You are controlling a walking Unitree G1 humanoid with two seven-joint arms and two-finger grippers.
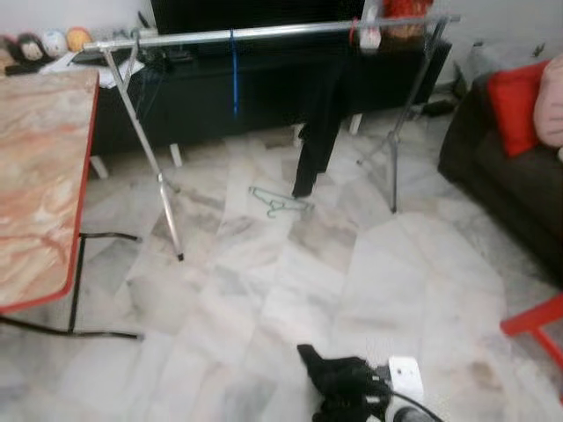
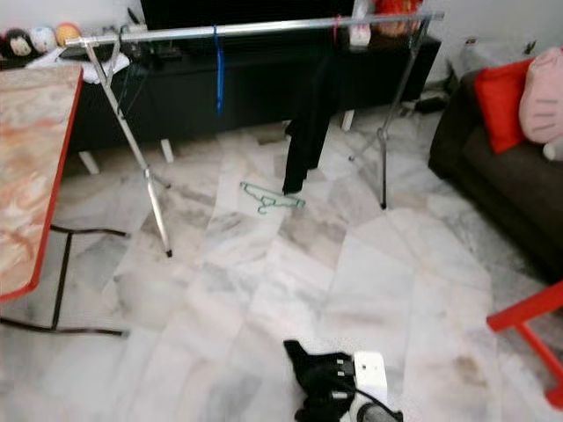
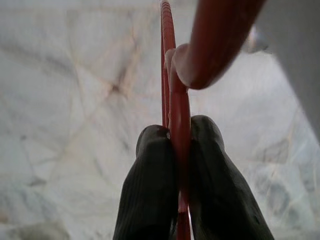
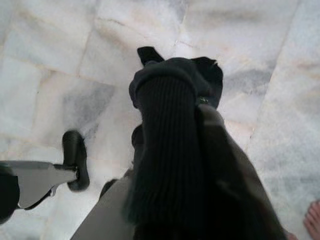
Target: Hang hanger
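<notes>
My left gripper [image 3: 179, 134] is shut on a thin red hanger [image 3: 180, 107], whose thicker red bar crosses close to the wrist camera above a marble floor. A silver clothes rail [image 1: 264, 32] stands across the room. On it hang a blue hanger [image 1: 234, 79], black trousers [image 1: 318, 123] and a red and white item [image 1: 369, 33]. A green hanger [image 1: 280, 204] lies on the floor under the trousers. My right gripper [image 1: 327, 369] hangs low at the bottom of the eye views, and its fingers [image 4: 170, 95] are closed on something black and ribbed.
A table [image 1: 35, 176] with a red edge stands at the left, and a black TV cabinet [image 1: 202, 97] is behind the rail. At the right are a dark sofa [image 1: 510, 176] with a red cushion [image 1: 517, 104] and a red frame [image 1: 533, 323]. A person's toes [image 4: 313, 220] are near my right arm.
</notes>
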